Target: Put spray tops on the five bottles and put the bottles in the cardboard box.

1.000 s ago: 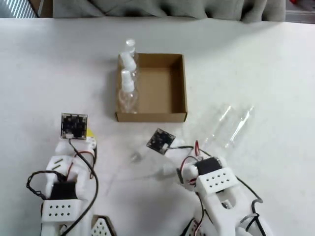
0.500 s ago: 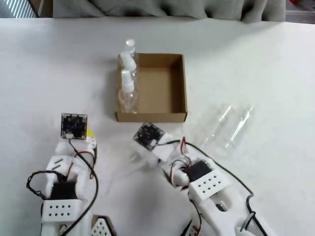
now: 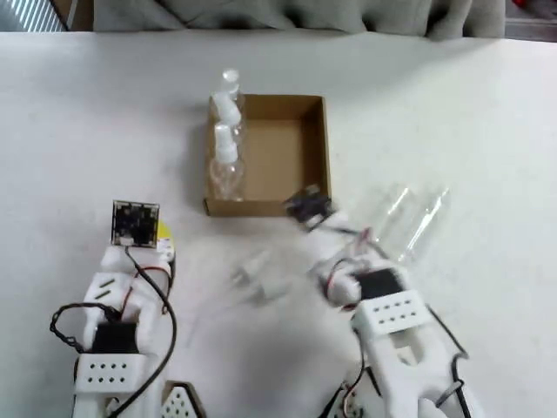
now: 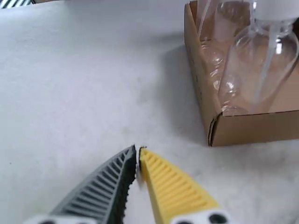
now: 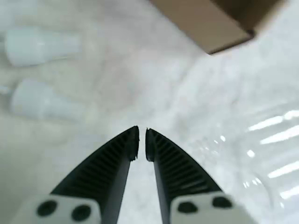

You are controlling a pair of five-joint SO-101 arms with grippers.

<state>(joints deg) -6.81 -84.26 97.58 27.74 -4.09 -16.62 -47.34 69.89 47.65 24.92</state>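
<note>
Our left gripper, fingers shut and empty, sits over the counter left of the cardboard box, where capped bottles sit along its left wall. The loose spray tops lie between the arms: light, hard plastic, best pinched at the collar, we judge. Our right gripper, fingers closed on nothing, hangs between them and the clear bottles lying to the right, thin, slick, apt to roll.

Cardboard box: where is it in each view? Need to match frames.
High view: box upper centre, bottles along its left wall.
Left wrist view: a box corner ahead of the left gripper, bottles inside.
Right wrist view: a box corner ahead of the right gripper.
Shared landmark: the box wall nearest the grippers.
</note>
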